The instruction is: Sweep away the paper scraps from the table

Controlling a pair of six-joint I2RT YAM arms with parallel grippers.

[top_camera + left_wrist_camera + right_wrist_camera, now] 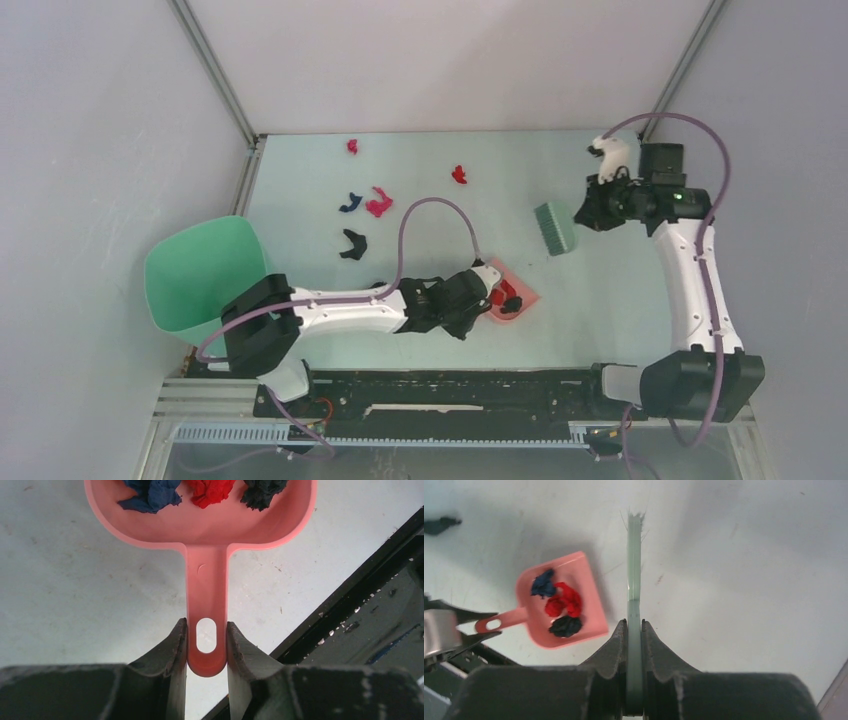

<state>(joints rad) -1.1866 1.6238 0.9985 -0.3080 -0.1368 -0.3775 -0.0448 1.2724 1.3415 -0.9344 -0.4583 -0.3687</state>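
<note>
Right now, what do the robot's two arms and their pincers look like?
Both the left arm and right arm have white tubular links joined by boxy black joints. A lilac cable loops along each. A small green light glows by the right wrist. The left pincer and right pincer have dark grey, scuffed fingers tapering to curved tips.

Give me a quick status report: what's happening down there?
Left gripper shut on dustpan handle. Right gripper shut on brush. Six paper scraps loose on table, others in dustpan. Nothing seen blocking them.
</note>
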